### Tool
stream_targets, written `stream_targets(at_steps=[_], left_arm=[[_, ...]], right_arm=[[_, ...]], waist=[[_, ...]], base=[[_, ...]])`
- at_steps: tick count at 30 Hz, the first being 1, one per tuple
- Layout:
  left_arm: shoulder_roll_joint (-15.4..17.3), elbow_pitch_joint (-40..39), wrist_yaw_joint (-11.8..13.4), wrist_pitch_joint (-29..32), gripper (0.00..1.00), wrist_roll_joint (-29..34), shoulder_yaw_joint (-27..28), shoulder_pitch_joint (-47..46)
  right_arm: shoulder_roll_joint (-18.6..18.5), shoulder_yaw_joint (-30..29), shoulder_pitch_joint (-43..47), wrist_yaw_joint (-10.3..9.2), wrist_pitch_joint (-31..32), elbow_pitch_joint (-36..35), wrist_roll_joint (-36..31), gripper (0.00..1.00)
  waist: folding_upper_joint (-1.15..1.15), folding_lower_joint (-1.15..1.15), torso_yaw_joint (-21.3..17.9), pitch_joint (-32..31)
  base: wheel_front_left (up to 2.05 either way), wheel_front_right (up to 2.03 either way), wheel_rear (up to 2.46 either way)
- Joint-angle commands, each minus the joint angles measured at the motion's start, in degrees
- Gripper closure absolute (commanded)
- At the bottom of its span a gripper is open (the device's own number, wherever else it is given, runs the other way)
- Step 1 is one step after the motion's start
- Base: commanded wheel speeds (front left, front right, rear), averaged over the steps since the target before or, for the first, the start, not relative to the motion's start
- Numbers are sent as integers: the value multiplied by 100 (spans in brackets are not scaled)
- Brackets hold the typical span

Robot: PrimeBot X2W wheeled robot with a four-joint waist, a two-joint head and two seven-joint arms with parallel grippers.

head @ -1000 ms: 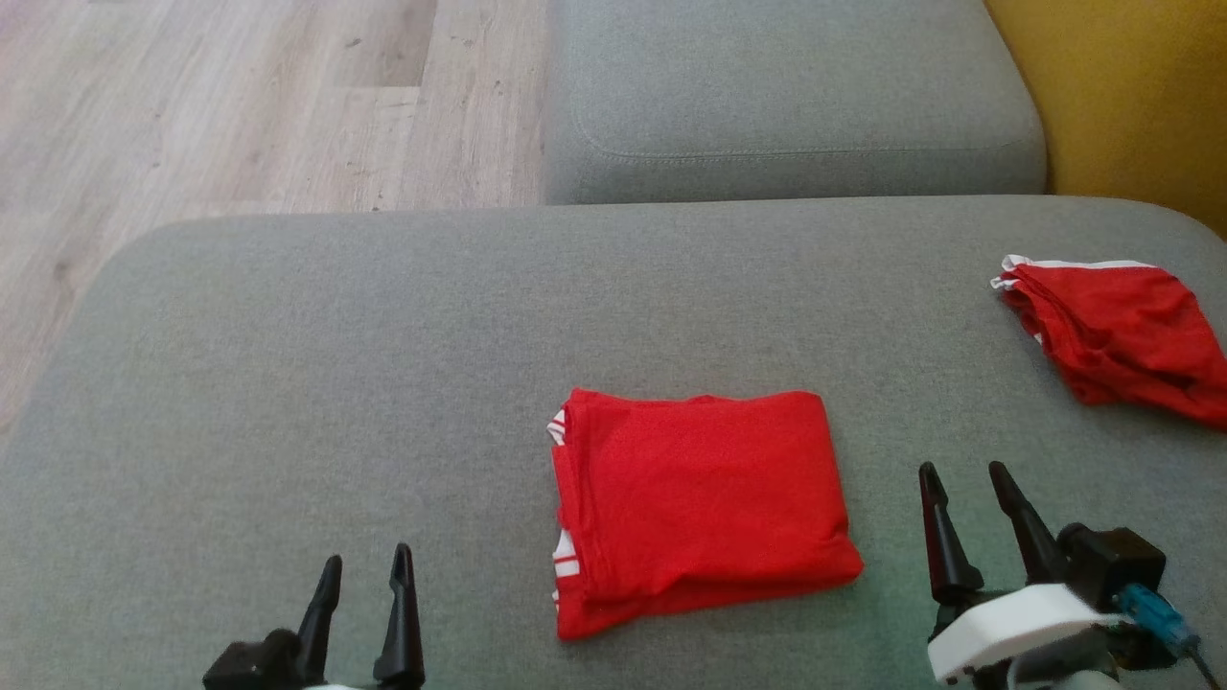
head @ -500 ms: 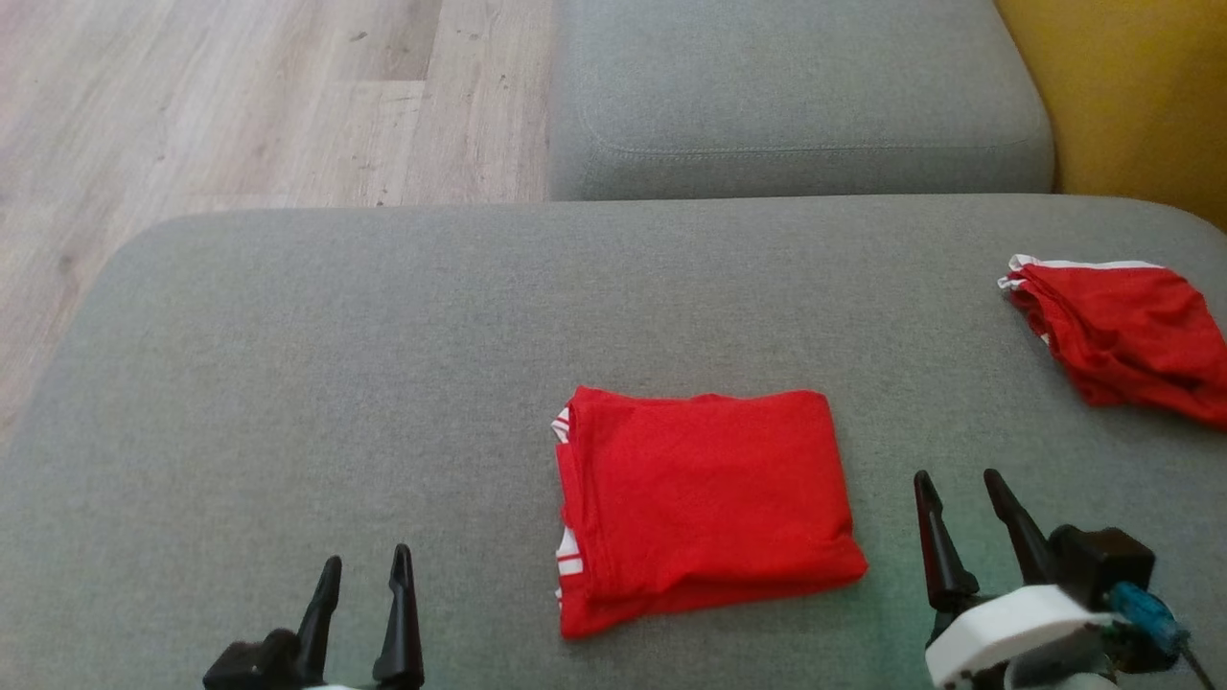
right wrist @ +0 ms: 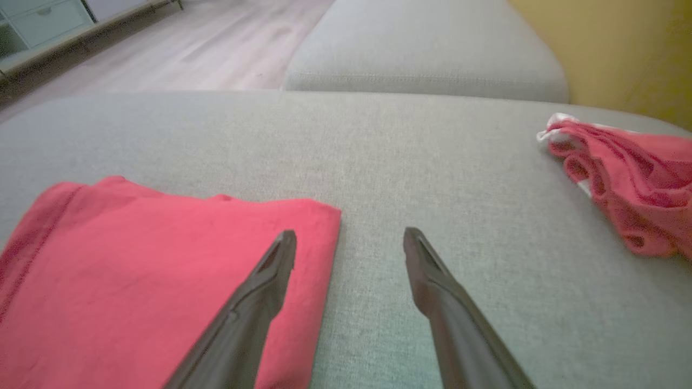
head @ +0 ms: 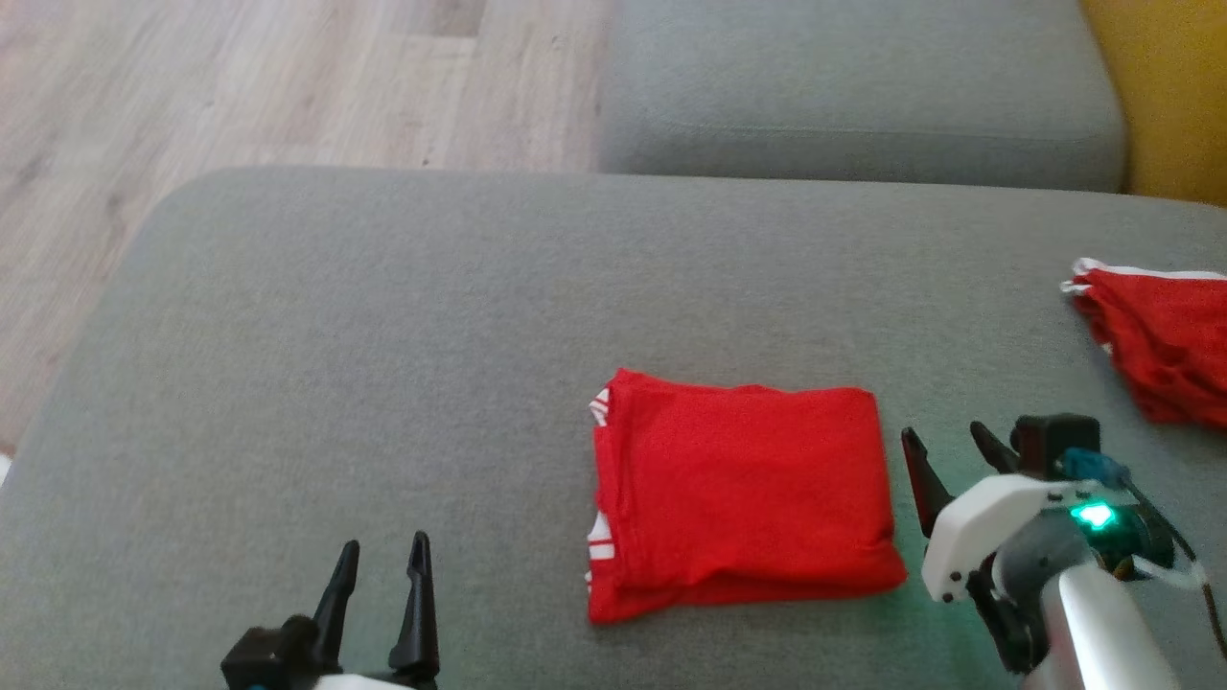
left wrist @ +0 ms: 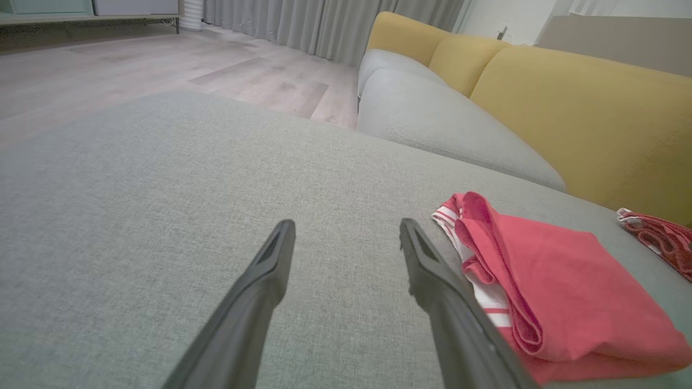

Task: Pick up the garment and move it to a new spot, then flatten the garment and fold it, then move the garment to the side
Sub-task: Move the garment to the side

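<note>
We note red garment [head: 743,498] folded, lying middle of cushion [head: 383,335]. Wide open, empty: left gripper [head: 385,541], right gripper [head: 942,431], latter just beside garment's right edge. We judge move-aside step next; needs edge grasp.

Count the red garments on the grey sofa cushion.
2. A folded red fabric garment lies midway on the grey cushion; a bunched red garment with white trim sits at its right end, partly cut off by the frame.

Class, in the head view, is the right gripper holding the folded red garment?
No, the right gripper stands open beside the folded red garment, with nothing between its fingers.
</note>
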Motion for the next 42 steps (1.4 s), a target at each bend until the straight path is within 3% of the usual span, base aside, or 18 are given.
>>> stream_targets(at_steps=[1, 8, 15, 16, 17, 18, 19, 30, 36, 42], left_arm=[[43, -163, -21, -12, 0, 64, 151, -326], [-36, -83, -61, -41, 0, 69, 131, -368], [-76, 1, -104, -78, 0, 92, 177, -414], [-77, 6, -106, -81, 0, 95, 184, -421], [-77, 9, -113, -83, 0, 99, 187, -429], [-82, 8, -113, -86, 0, 108, 186, -440], [-89, 5, -110, -87, 0, 116, 184, -451], [-114, -56, -131, -112, 0, 187, 248, -511], [-132, -114, -157, -121, 0, 273, 290, -671], [-108, -123, -201, -109, 0, 375, 271, -935]], right_arm=[[-29, 83, -296, 39, 87, -78, -29, 0], [-29, -64, -572, 39, 632, 580, 96, 0], [-29, 369, -709, 39, 856, 994, 638, 0], [-29, 456, -740, 39, 870, 1025, 664, 9], [-29, 539, -774, 39, 885, 1053, 696, 51], [-29, 614, -811, 39, 891, 1076, 709, 69], [-29, 673, -852, 39, 887, 1095, 701, 100], [-349, 581, -1404, 39, 621, 899, 600, 100], [-710, 351, -1600, 39, 641, 573, 616, 100], [-833, 185, -1765, 39, 652, 326, 611, 100]], waist=[[0, 0, 148, 121], [0, 0, 474, 442], [0, 0, 502, 534], [0, 0, 483, 542], [0, 0, 455, 552], [0, 0, 429, 562], [0, 0, 400, 572], [0, 0, -367, 752], [0, 0, -1101, 1029], [0, 0, -1683, 1322]], base=[[0, 0, 0], [0, 0, 0], [0, 0, 0], [0, 0, 0], [0, 0, 0], [0, 0, 0], [0, 0, 0], [0, 0, 0], [0, 0, 0], [0, 0, 0]])
